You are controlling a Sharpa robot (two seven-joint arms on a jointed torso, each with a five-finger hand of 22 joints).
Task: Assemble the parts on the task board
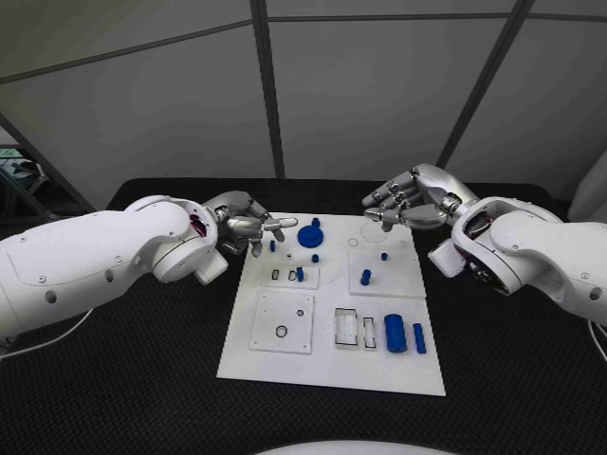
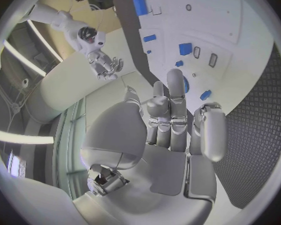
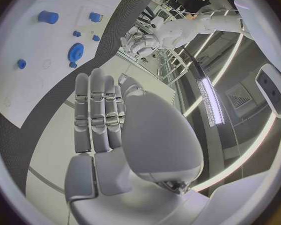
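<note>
Task board [image 1: 334, 365]: a white rectangular plate lying flat at the centre of the black table [image 1: 523, 379], its long axis running from 12 to 6 o'clock in the head view. Toward the board's 12 o'clock end lies a blue gear [image 1: 310, 237], with small blue pegs [image 1: 355, 242] just beside it at 6 and 9 o'clock. Near the board's middle a short blue peg [image 1: 365, 278] stands upright in a raised square panel. Toward 5 o'clock lie a blue cylinder [image 1: 395, 334] and a slimmer blue pin [image 1: 420, 337], side by side, next to two empty rectangular slots [image 1: 347, 325]. A second square panel [image 1: 284, 322] with a small ring sits at the board's 8 o'clock side.

Left hand [image 1: 249, 227]: hovers over the board's 10 o'clock corner, fingers extended toward the gear, grasping nothing; the left wrist view shows its fingers [image 2: 172, 110] straight above the board.

Right hand [image 1: 411, 201]: raised beyond the board's 1 o'clock corner, fingers loosely curved and apart, released and empty; the right wrist view shows its fingers [image 3: 100, 110] straight, with the gear [image 3: 75, 50] well apart from them.
</note>
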